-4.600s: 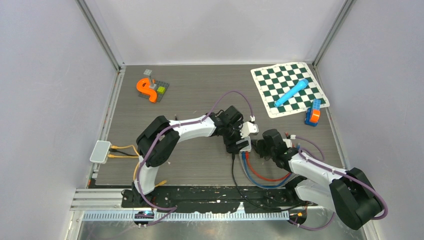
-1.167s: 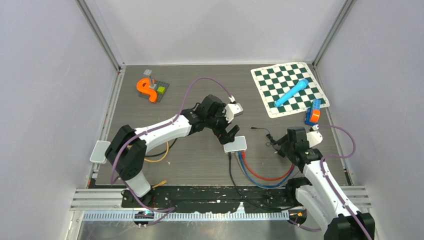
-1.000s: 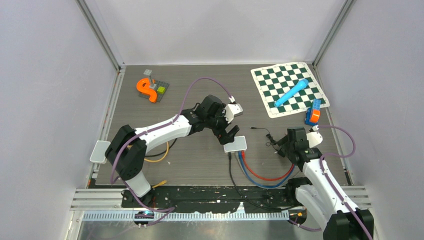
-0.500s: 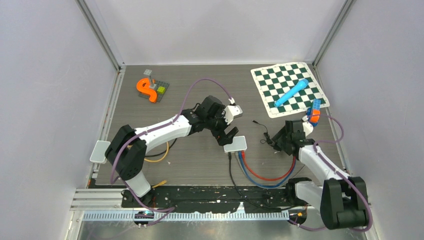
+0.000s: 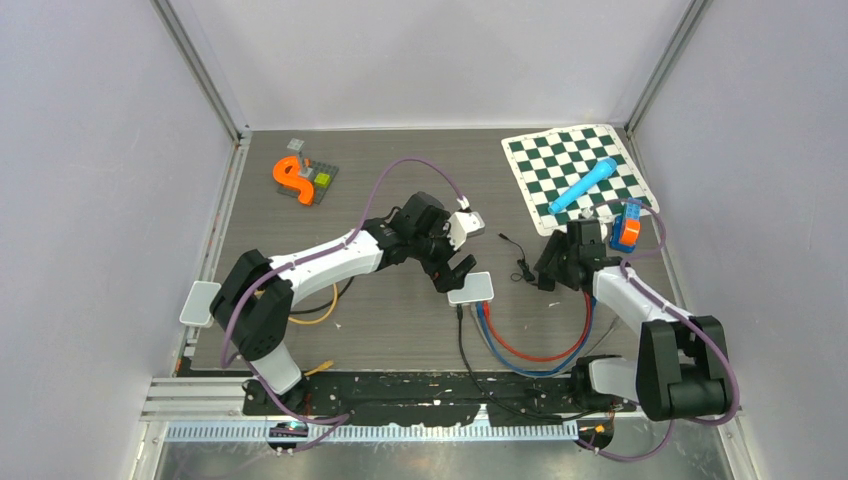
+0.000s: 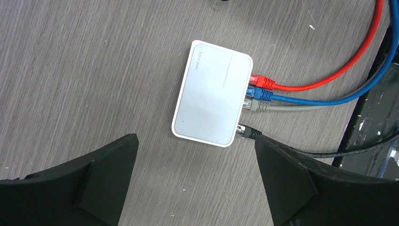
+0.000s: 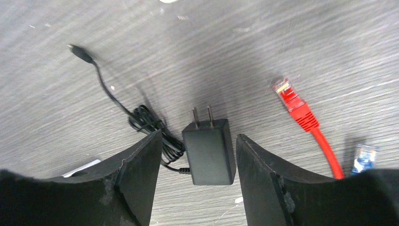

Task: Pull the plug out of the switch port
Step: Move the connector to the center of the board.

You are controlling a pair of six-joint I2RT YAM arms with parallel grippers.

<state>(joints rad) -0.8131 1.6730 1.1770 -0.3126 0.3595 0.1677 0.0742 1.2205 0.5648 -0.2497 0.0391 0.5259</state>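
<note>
Right gripper (image 5: 548, 268) had swung toward the chessboard (image 5: 540, 160), jaws straddling the adapter (image 7: 209, 150), grip unclear, seemingly clearing it away; left gripper (image 5: 452, 273) hovered spread above the switch (image 6: 212, 106), its four plugs (image 6: 261, 83) seated, poised to pull.

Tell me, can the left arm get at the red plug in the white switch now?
Probably yes. The left gripper hangs open above the switch, and the red plug sticks out of its side uncovered; only the blue plug sits tight beside it.

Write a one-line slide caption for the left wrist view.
Open left gripper hovers over the white switch; red plug, blue plug, grey plug and black plug all seated.
</note>
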